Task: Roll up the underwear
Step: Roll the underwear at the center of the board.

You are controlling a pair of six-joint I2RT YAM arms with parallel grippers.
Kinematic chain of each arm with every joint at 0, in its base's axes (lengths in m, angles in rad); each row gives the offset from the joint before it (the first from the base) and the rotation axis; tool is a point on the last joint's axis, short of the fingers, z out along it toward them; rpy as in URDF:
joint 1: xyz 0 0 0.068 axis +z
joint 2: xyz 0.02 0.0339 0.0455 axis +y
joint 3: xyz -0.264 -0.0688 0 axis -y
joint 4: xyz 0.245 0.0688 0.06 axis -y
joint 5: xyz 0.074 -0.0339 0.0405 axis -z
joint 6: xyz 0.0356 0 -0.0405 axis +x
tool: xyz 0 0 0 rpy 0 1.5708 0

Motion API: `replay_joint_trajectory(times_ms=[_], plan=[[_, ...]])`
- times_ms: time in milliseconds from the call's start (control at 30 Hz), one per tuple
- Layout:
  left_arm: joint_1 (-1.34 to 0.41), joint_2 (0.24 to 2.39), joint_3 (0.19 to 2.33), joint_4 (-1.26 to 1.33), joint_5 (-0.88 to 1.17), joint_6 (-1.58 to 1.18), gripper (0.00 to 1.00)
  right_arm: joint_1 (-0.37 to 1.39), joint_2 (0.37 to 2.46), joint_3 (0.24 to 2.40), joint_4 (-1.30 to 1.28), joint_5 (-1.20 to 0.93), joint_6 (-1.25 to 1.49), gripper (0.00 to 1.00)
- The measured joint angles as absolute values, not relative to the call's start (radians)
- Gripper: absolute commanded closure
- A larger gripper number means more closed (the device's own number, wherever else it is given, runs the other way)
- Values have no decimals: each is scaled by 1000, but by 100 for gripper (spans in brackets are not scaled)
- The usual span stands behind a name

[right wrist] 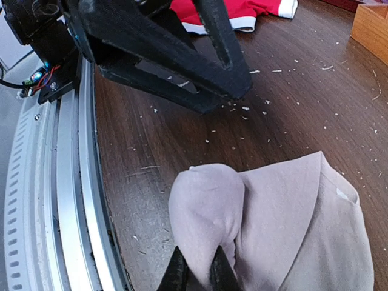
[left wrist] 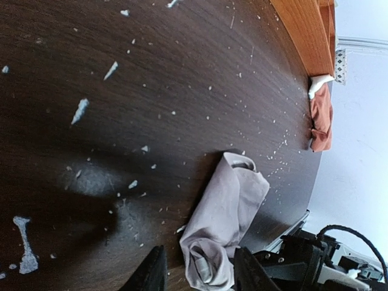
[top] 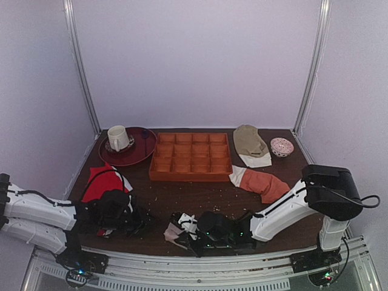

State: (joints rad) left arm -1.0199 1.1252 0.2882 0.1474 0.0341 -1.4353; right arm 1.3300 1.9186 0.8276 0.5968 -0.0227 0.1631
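Dark wood table (top: 200, 197) inside white walls; both arms reach in low over its near edge, the left from the left, the right from the right. At the back centre sits an orange tray (top: 190, 177) divided into small square compartments. Left of the tray is a dark red plate (top: 143, 149) with a pale cup (top: 118, 137) standing on it. A red garment (top: 100, 182) with white trim lies at the left side, just beyond the left arm. An orange garment (top: 267, 185) with a white band lies right of the tray's front corner, and a tan garment (top: 250, 142) lies behind it beside a small patterned bowl (top: 281, 147). The underwear (right wrist: 273, 224) lies close to the near edge, about centre, between the two grippers: a pinkish-beige strip, partly rolled, with a rounded bundle at the end nearest the edge. Right gripper (right wrist: 198, 270): fingers drawn together, pinching a fold of that bundle. Left gripper (left wrist: 200, 279): fingers spread apart; the right wrist view shows its tips above bare wood, short of the cloth. Pale specks (left wrist: 80, 110) are scattered over the table.
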Motion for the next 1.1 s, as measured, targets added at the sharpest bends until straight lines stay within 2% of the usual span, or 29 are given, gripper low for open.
replay_joint_trajectory(times_ms=[333, 700, 1100], plan=[[-1013, 1117, 295, 143, 42, -1424, 61, 1237, 1931, 733, 792, -189, 386, 100], [-1013, 1063, 295, 103, 37, -1425, 62, 1193, 2025, 661, 1081, -265, 633, 100], [-1015, 1097, 295, 131, 49, -1424, 59, 1190, 2035, 650, 1109, -255, 743, 100]])
